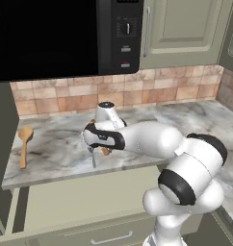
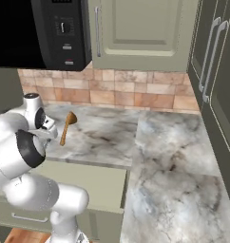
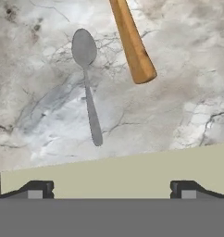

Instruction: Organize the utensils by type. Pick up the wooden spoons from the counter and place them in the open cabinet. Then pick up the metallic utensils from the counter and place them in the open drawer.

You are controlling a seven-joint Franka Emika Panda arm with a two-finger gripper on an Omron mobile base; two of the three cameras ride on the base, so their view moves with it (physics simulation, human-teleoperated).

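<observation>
Spoons step: gripper (image 3: 111, 187) hovers over worktop (image 3: 178, 106) front edge, jaws wide apart, empty. Metal spoon (image 3: 87, 83) just ahead; wooden handle (image 3: 132, 41) beside it. Second wooden spoon (image 1: 25, 144) far left. Judgement: wooden first; next, shift over handle, descend, close.

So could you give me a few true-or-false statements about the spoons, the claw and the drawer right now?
1. The metal spoon lies on the counter. True.
2. The claw grips a wooden spoon. False: it is open, holding nothing.
3. One wooden spoon lies at the counter's left end. True.
4. The drawer is shut. False: it is pulled out below the counter.
5. The metal spoon is in the drawer. False: it is on the counter.
</observation>
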